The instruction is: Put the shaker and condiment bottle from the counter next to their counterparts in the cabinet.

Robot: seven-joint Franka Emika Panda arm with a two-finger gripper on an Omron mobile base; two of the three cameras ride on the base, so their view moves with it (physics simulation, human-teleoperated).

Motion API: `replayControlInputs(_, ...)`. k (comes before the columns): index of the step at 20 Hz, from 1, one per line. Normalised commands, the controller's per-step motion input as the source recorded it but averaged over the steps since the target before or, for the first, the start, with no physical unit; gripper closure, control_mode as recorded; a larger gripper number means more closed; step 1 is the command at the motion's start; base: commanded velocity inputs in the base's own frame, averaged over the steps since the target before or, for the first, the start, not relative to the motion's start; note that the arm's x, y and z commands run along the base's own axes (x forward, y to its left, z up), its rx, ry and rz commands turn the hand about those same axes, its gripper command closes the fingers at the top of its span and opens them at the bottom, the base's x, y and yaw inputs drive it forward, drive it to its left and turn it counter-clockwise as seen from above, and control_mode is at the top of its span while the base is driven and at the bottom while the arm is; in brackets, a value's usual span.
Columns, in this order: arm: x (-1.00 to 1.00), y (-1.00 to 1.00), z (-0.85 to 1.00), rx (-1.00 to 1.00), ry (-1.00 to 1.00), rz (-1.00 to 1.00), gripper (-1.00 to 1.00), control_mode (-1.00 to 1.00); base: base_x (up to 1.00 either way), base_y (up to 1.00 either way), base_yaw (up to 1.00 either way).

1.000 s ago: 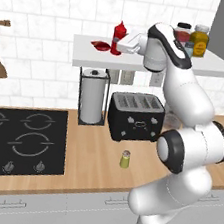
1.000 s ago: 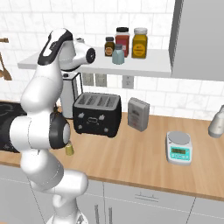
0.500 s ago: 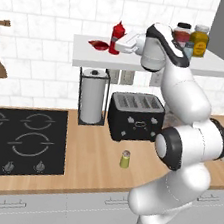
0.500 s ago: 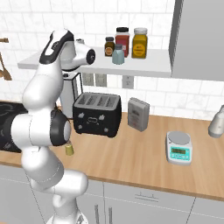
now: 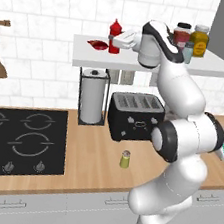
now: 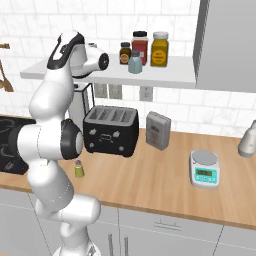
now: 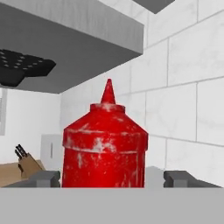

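The red condiment bottle stands upright on the white cabinet shelf, just right of a small flat red item. My gripper is open, a finger on each side of the bottle. The hand view shows a gap between the bottle and each fingertip. The yellow-green shaker stands on the wood counter in front of the toaster, also seen in the right base view. A pale blue shaker sits further right on the shelf.
A black toaster and a paper towel roll stand under the shelf. The black hob is at the left. Jars sit on the shelf's right part. A scale and a grey box stand on the counter.
The jaws have spread apart and let go of the red bottle, which now stands free on the shelf. The arm has hardly moved.
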Motion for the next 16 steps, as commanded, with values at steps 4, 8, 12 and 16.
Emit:
replayControlInputs(4,0.12,0.00,0.00,0.03,0.02,0.00,-1.00,-1.00,0.00,0.00,0.00)
replayControlInputs(8,0.00,0.00,0.00,0.02,0.00,0.00,-1.00,-1.00,0.00,0.00,0.00)
replayControlInputs(12,-0.10,0.00,0.00,0.04,0.00,0.00,-1.00,-1.00,0.00,0.00,0.00)
replayControlInputs(16,-0.31,-0.02,0.00,0.04,-0.04,0.00,-1.00,-1.00,0.00,0.00,0.00)
